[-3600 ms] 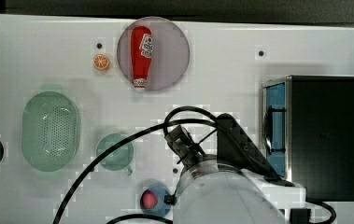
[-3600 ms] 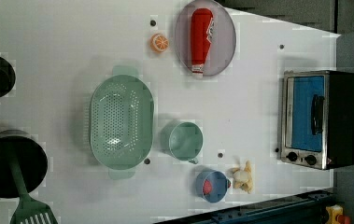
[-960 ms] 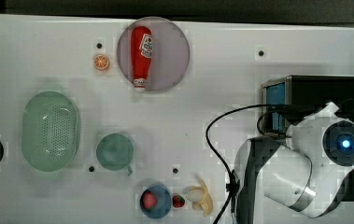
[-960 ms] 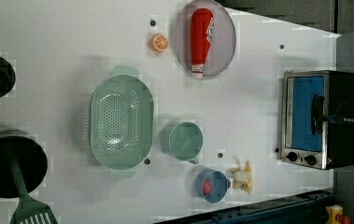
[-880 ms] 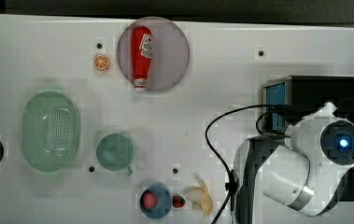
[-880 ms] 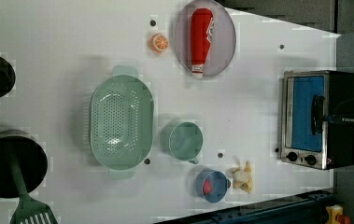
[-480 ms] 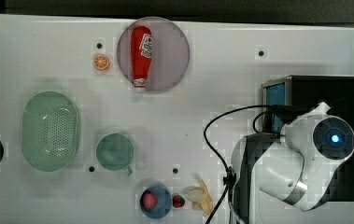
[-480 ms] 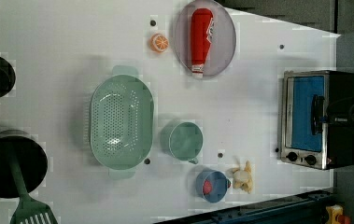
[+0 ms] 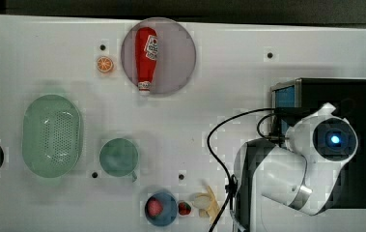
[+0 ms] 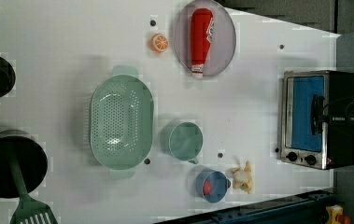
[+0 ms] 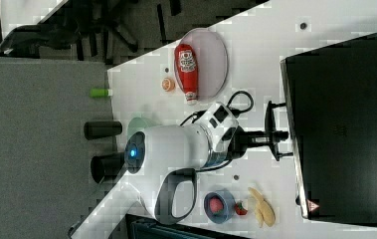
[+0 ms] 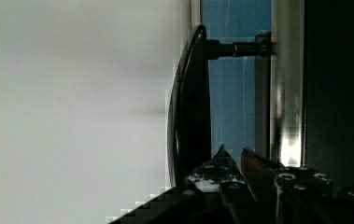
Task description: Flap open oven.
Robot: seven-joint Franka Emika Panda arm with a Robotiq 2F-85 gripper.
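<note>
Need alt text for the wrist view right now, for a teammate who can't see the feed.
Close up, the oven's dark bar handle stands off the blue glass door, which looks shut. The fingers, nearly together, point into the gap between handle and glass; contact can't be judged.

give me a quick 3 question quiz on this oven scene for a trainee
1. True or false: the oven door is already flapped open.
2. What lies on the round plate? A) a banana B) a ketchup bottle C) a spatula
3. Fill in: in the right view, the gripper sits at the oven's dark bar ____.

Key:
1. False. In the left view the blue glass door sits flat in its silver frame.
2. B. The red ketchup bottle lies on it.
3. handle. In the wrist view the fingertips sit behind the bar, between it and the glass, nearly together.
</note>
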